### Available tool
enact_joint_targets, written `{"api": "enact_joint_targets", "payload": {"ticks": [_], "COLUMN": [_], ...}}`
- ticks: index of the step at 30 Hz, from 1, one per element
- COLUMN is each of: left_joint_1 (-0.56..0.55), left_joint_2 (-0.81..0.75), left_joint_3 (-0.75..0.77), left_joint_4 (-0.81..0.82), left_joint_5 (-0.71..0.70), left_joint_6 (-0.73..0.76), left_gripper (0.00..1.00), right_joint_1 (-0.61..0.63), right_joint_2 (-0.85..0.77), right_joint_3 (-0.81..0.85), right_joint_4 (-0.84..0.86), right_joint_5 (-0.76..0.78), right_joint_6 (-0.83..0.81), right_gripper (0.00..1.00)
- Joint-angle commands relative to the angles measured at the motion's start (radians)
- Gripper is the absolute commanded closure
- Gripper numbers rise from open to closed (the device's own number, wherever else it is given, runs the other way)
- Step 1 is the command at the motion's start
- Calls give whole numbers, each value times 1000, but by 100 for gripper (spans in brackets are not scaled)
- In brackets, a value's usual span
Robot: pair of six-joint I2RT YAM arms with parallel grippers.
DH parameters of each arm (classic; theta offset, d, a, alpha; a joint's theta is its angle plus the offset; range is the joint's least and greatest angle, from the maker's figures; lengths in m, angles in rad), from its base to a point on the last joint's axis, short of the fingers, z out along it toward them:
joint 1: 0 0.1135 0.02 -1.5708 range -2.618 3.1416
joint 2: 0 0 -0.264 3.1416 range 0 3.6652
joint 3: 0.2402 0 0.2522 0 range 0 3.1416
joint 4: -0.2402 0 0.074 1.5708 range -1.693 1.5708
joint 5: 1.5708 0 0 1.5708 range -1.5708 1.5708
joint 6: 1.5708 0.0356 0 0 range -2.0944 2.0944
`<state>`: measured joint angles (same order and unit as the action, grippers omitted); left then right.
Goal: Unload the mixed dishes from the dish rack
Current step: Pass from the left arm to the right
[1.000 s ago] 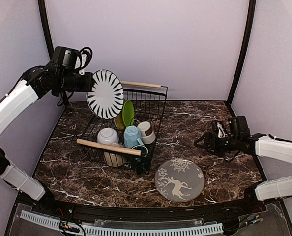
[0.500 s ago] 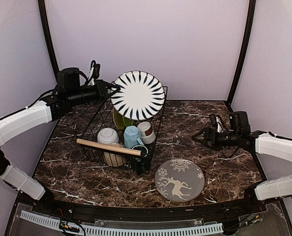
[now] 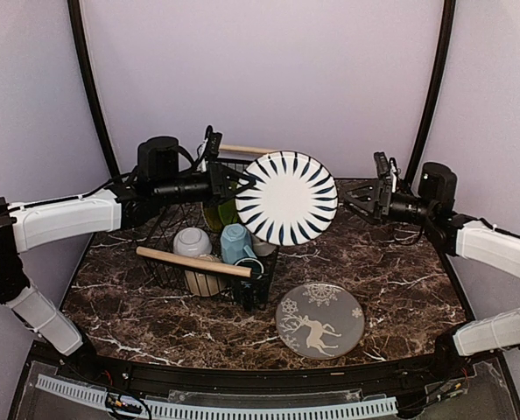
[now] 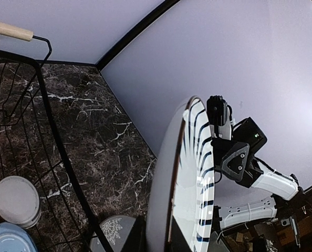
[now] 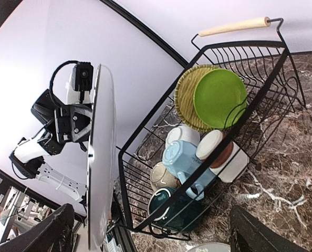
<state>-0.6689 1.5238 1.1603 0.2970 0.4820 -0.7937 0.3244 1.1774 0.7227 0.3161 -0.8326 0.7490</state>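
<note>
- My left claw (image 3: 239, 183) is clamped shut on the left rim of the striped plate (image 3: 286, 199). It holds the plate on edge in the air, just past the right side of the dish rack (image 3: 159, 229).
- I judge that a rim grip was chosen because it leaves the opposite edge free for the other arm.
- My right claw (image 3: 359, 203) stands wide open and empty. It points at the plate's right edge, near it but not touching, which reads to me as a handover being set up.
- In the rack below, the green plates (image 5: 219, 97) stand upright at the far end.
- The blue mug (image 5: 182, 157) and the brown-and-white cup (image 5: 215, 148) sit side by side in the middle of the rack.
- The dark green mug (image 5: 172, 207) and the bowls (image 3: 192, 241) crowd the near end, so most of the load is not yet out.
- A round deer-patterned plate (image 3: 319, 319) lies flat on the desk (image 3: 400, 280), just beside the rack's near right corner. I take that as the likely place to set plates down.
- My worry is that a pinch on a thin rim lets the plate swivel, so the right claw should close before the left lets go.
</note>
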Motion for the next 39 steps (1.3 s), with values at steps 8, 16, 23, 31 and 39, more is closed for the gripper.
{"api": "enact_joint_targets", "payload": {"ticks": [8,16,23,31,39], "left_joint_1": [-36,-56,-78,-81,-81], "left_joint_2": [13,47,59,61,55], "left_joint_3": [24,53,105,123,135], "left_joint_4": [144,88,-13,-83,-130], "left_joint_5": [8,-10,-43,-45,-62], "left_joint_6": [-16,16,87,123,159], "left_gripper": [99,99,99,90,33], "right_joint_1": [70,99,111,107,37], "right_joint_2": [89,134,157,130,57], "right_joint_3": [7,-8,-11,-48,-79], "right_joint_4": [172,196,215,264,273], "right_joint_5": [-49,-50,-53,-40,-60], "right_joint_6": [106,121,127,158,188], "right_gripper": [6,44,70,100,100]}}
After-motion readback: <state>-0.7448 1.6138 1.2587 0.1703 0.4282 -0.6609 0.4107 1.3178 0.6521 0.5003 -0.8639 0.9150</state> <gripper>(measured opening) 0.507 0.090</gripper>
